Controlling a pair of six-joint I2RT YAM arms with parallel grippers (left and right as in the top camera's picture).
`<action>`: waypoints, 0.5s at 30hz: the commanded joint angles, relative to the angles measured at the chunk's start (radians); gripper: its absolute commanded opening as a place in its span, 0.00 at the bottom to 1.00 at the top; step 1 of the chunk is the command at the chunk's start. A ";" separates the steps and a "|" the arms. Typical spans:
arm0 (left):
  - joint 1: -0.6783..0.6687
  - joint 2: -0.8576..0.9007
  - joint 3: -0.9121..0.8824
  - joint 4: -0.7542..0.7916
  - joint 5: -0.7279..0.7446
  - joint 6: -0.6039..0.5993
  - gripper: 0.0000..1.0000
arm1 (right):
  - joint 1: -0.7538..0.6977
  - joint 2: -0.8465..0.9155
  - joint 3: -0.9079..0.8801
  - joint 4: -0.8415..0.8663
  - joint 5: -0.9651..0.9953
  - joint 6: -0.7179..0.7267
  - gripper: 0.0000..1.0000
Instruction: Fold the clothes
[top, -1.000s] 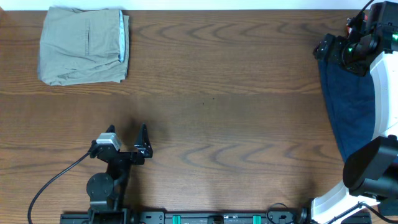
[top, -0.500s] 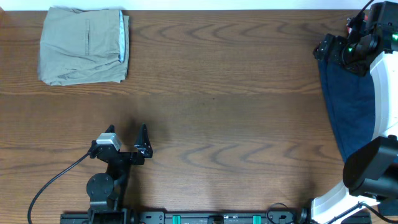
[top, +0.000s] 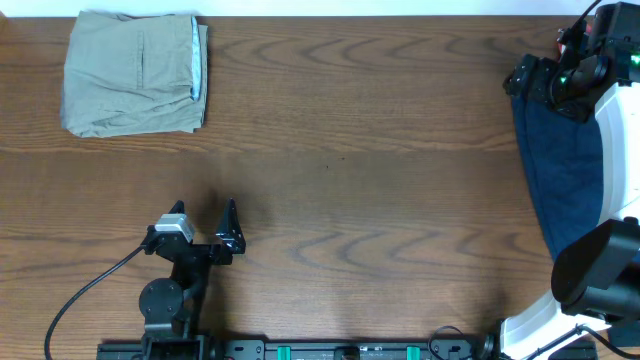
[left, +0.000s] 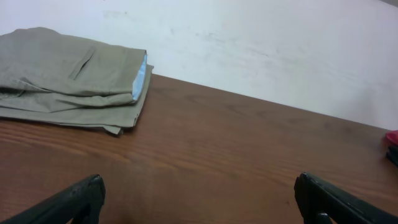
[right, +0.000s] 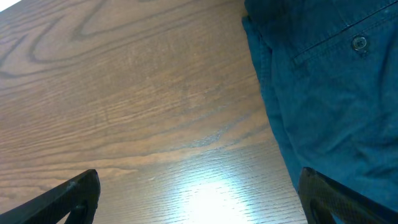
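Nothing is shifting overhead against the earlier frames: the khaki shorts (top: 135, 72) are lying folded at the table's (top: 380, 180) far left corner, well apart from the left gripper (top: 205, 207), which is standing spread and empty near the front edge. Left wrist view is showing the garment ahead and to the left; it is judged soft, light and limp, best pinched at the thicker blue-lined waistband edge. Right wrist view is showing the right gripper (right: 199, 180) spread and empty beside navy shorts (right: 323, 93), with the khaki pair out of frame.

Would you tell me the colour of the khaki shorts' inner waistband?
Light blue inner waistband; best seen from the left wrist.
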 joint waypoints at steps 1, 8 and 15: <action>0.005 -0.006 -0.010 -0.045 0.011 0.024 0.98 | 0.002 0.003 0.016 0.000 0.003 0.010 0.99; 0.005 -0.006 -0.010 -0.045 0.011 0.024 0.98 | 0.006 0.005 0.013 0.000 0.003 0.010 0.99; 0.005 -0.006 -0.010 -0.045 0.011 0.024 0.98 | 0.033 -0.028 0.012 0.000 0.004 0.010 0.99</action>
